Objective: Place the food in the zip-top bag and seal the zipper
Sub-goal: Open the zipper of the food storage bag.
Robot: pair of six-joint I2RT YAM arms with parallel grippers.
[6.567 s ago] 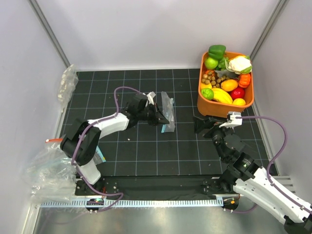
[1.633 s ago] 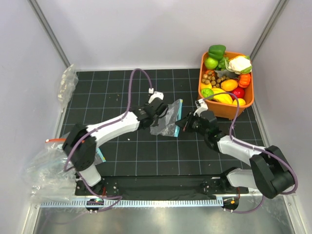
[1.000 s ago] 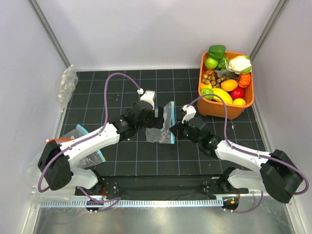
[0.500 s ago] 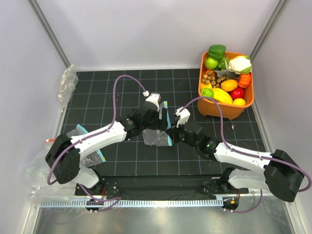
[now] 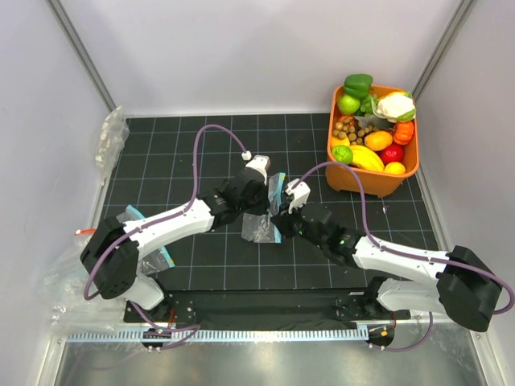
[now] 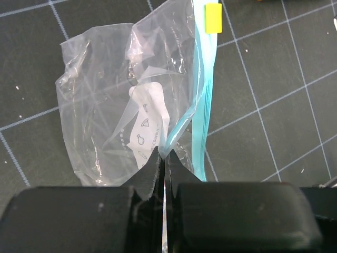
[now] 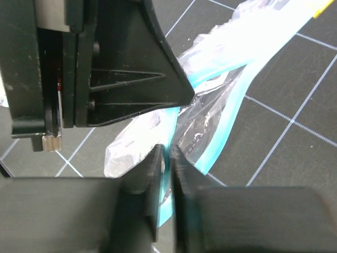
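At the middle of the tabletop (image 5: 201, 145), the zip-top bag (image 5: 259, 227) hangs crumpled between the two claws, which meet tip to tip over it. The zipper (image 6: 202, 100) runs away from the left claw (image 6: 163, 158), two teal layers parted near the tips, with a yellow slider tab (image 6: 212, 17) at the far end. A white printed label (image 6: 148, 121) shows through the film. The food is well apart from the bag, in the orange bin (image 5: 370, 183) at the far right: lime-green fruit (image 5: 348, 104) and orange-yellow fruit (image 5: 377, 140) among other toy produce

Surface: black mat with a pale grid, white specks on it. White walls on three sides. Loose clear plastic (image 5: 76, 281) is heaped at the near left edge

Left claw: fingers pressed nearly together, pinching the bag's film right at the teal strip. Right claw (image 7: 167, 153): fingers also almost closed, teal strip clamped between them, the left claw's black body just above it in the wrist view
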